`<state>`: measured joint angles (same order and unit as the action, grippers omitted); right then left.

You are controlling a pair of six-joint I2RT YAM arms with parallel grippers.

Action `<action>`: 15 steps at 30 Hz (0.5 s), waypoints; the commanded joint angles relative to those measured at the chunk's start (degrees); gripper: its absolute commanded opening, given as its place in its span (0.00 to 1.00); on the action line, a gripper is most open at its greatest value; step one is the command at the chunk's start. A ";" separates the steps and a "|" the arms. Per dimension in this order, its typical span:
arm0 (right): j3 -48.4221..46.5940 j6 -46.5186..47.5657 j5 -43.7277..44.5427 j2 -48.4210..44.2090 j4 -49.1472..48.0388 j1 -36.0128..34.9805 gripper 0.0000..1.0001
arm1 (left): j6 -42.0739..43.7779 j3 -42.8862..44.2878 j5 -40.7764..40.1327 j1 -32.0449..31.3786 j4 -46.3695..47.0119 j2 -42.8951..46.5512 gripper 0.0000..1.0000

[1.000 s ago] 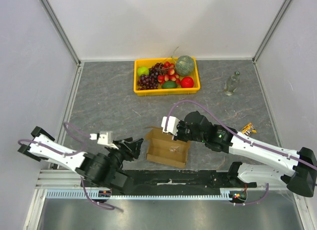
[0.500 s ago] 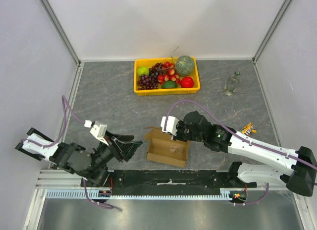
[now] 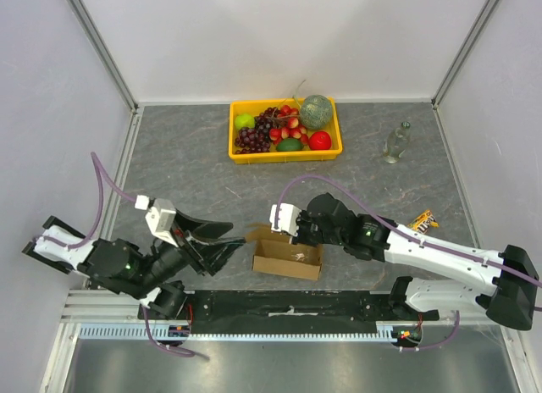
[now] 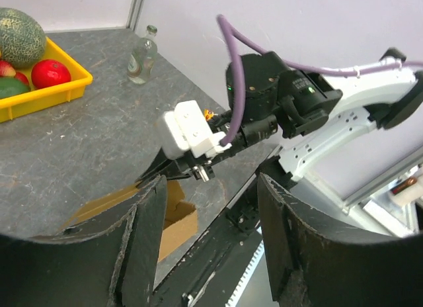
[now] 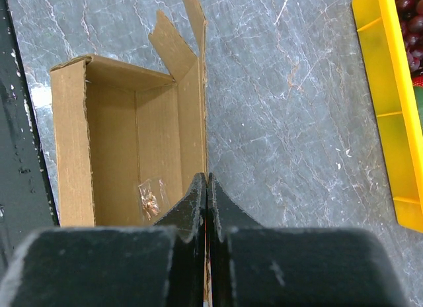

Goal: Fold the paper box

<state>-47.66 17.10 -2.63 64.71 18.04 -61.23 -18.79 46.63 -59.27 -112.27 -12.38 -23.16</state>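
The right gripper (image 5: 207, 181) has its fingers pressed together on a side wall of the paper box (image 5: 132, 148). The left gripper (image 4: 211, 188) has its fingers spread wide around nothing. The box sits open-topped on the grey table (image 3: 186, 173), at 3 o'clock from the left gripper. The yellow fruit crate (image 3: 284, 157) lies at the box's 12 o'clock, well apart.

We see the left arm (image 3: 80, 253) raised high across the lower left of the top view, its left gripper (image 3: 227, 239) spread wide, while the right arm (image 3: 440, 253) stretches from the lower right toward the centre, the right gripper (image 5: 206, 180) apparently pressed fully together.
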 commanded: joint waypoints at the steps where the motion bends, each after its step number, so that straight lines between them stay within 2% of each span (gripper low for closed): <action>1: -2.61 -1.02 1.31 0.33 0.15 -0.73 0.00 | 4.19 5.57 2.48 -0.32 -3.09 -6.45 0.63; 6: -2.44 -1.19 2.02 -0.46 0.06 -1.08 0.00 | 4.46 8.12 7.84 1.69 -2.91 -9.62 0.63; 9: -2.35 -1.19 2.28 -1.07 0.33 -1.26 0.00 | 4.90 7.86 13.10 6.78 -1.33 -9.36 0.63; 11: -2.26 -1.19 2.28 -1.60 0.68 -1.35 0.00 | 3.33 8.04 18.72 12.66 -1.94 -9.54 0.63; 15: -1.65 -1.55 3.95 -2.22 0.77 -1.52 0.00 | -1.33 10.58 38.64 28.37 -5.19 -15.93 0.63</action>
<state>-47.75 16.40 -0.27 64.25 18.61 -62.28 -16.88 53.39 -40.71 -95.57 -15.20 -33.50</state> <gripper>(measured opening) 0.010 0.633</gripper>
